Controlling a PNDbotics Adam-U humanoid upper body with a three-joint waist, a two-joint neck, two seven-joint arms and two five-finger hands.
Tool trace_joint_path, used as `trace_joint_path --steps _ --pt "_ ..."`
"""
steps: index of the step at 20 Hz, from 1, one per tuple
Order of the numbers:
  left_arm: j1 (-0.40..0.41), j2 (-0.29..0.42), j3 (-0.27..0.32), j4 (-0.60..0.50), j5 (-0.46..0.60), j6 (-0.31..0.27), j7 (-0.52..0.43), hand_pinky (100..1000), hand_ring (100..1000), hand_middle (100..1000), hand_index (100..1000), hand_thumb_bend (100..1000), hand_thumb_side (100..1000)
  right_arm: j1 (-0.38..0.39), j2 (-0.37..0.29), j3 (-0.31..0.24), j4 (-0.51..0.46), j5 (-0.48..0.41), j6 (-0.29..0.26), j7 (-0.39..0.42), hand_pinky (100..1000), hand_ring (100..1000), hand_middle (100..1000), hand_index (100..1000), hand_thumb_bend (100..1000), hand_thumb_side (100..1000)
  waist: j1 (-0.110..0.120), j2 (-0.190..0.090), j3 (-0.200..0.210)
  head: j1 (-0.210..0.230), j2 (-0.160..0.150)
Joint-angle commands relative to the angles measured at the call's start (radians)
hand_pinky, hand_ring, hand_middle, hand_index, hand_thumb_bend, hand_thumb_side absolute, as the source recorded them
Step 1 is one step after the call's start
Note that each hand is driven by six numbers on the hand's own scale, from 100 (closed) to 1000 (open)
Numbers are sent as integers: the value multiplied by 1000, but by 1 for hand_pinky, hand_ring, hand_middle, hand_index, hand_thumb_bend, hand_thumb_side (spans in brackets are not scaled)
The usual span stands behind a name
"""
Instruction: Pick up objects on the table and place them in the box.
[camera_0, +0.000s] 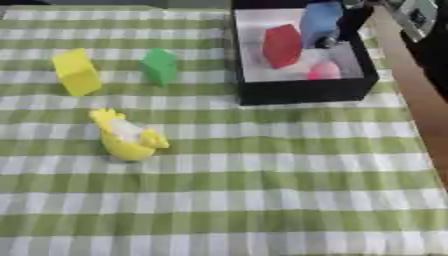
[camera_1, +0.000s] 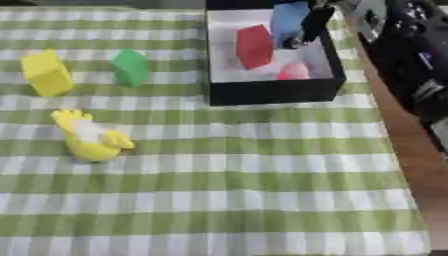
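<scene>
The right hand is over the far part of the box and its dark fingers are closed around a blue block, which is held inside the box opening, above the white floor. In the box lie already a red block and a pink piece near the front wall. The left hand is not visible in any view.

To the left of the box, on the table, three things wait: a green block nearest the box, a yellow block further left, and a yellow toy in front of them.

The risk, I think, is in the release. The blue block is close to the red one; if the fingers open while it is tilted, it may knock the red block or rest on it. The arm may also push the right wall of the box when it leaves.
</scene>
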Motion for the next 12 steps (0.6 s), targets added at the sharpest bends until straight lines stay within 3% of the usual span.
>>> trace_joint_path --steps 1,8,12 --pt "-10 24 5 -19 -1 0 -4 717 752 782 813 289 623 -14 -2 -15 18 29 2 -29 856 787 670 782 435 216 1 -10 3 -6 -7" --pt "-11 23 5 -19 -1 0 -4 718 752 782 813 290 623 -7 9 -14 38 124 3 -57 872 861 793 867 422 245 0 -10 4 -7 -6" --pt "-10 23 6 -19 -1 0 -3 718 753 783 813 289 623 -4 7 -21 33 175 4 -36 904 902 829 914 443 529 1 -11 3 -5 -3"
